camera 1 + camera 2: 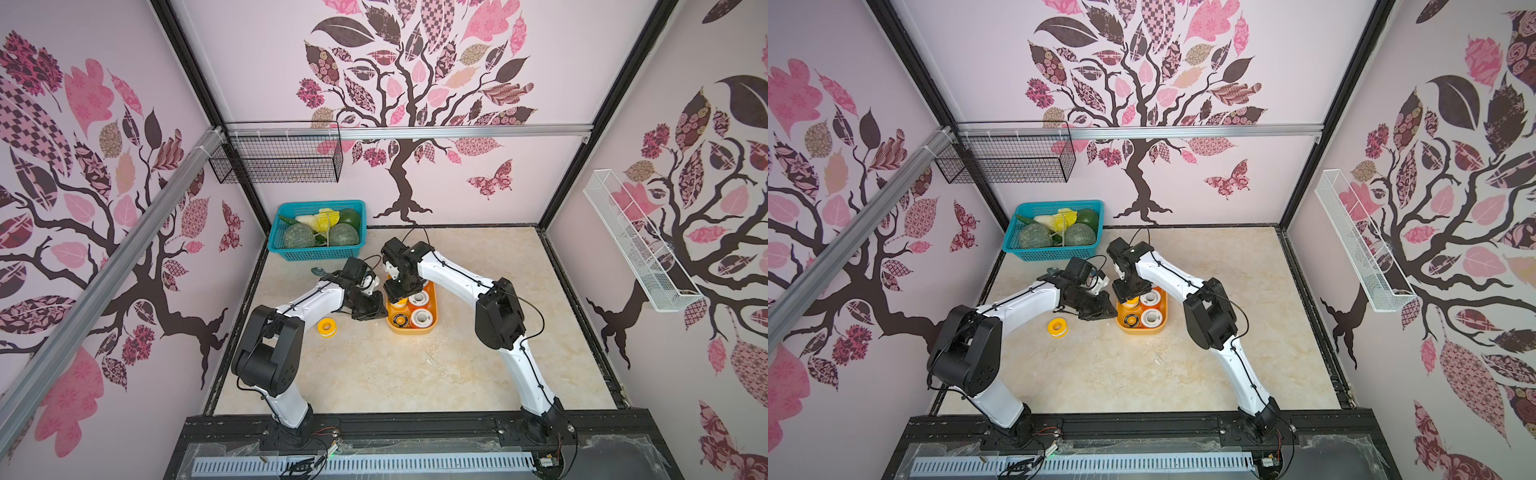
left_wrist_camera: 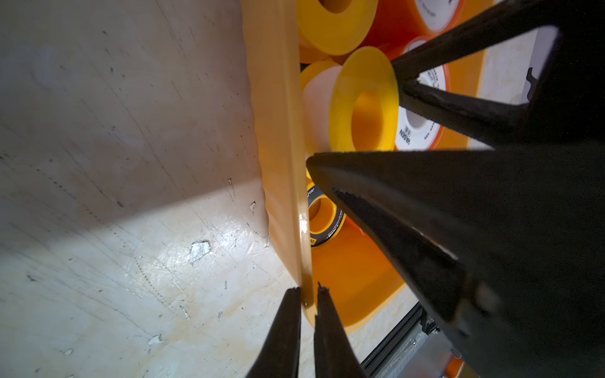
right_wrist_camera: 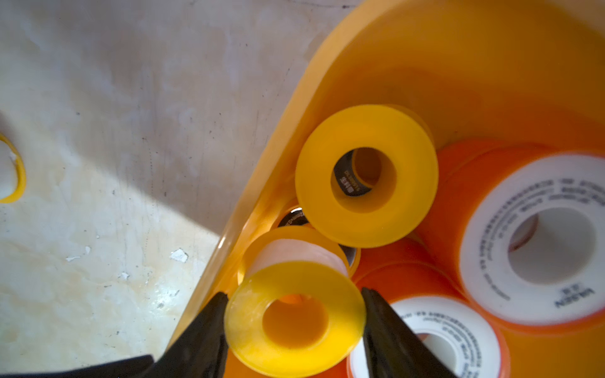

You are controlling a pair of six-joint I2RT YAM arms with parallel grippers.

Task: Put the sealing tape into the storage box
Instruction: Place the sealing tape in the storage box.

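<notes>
- A pale, marble-look tabletop (image 1: 415, 374) is filling the floor of a cell with tree-patterned walls. Taking the back wall as 12 o'clock, the work is happening just off centre, toward 11 o'clock.
- Two white-and-black arms, the left arm (image 1: 311, 301) and the right arm (image 1: 453, 272), are reaching in from 6 o'clock and meeting over one small tub.
- A teal basket (image 1: 316, 251) of produce is sitting at 11 o'clock of that tub, apart from it.
- The storage box (image 1: 411, 331), a shallow yellow-orange tub, is lying flat on the tabletop. It is holding most of the sealing tape in a heap: orange-rimmed white-faced spools (image 1: 419, 298), a black-faced spool (image 1: 400, 320) and a plain yellow spool (image 3: 366, 176).
- The left end effector (image 2: 307, 291) is clamped closed on the box wall at its 9 o'clock side, steadying it.
- The right end effector (image 3: 294, 293) is hanging inside the box, its fingers flanking a tilted yellow spool (image 3: 294, 324) that is leaning on the spools beneath. Both fingers are seemingly touching its flange, but I cannot tell whether they are squeezing it.
- One loose yellow spool (image 1: 325, 326) is lying flat on the tabletop at 9 o'clock of the box, not yet stowed.
- Risks, as I am judging them: the tilted spool is sitting on an uneven heap, so it may roll over the low wall on release. A finger catching the flange may drag it out. The end effectors are working very close together, so a bump may jolt the box.
</notes>
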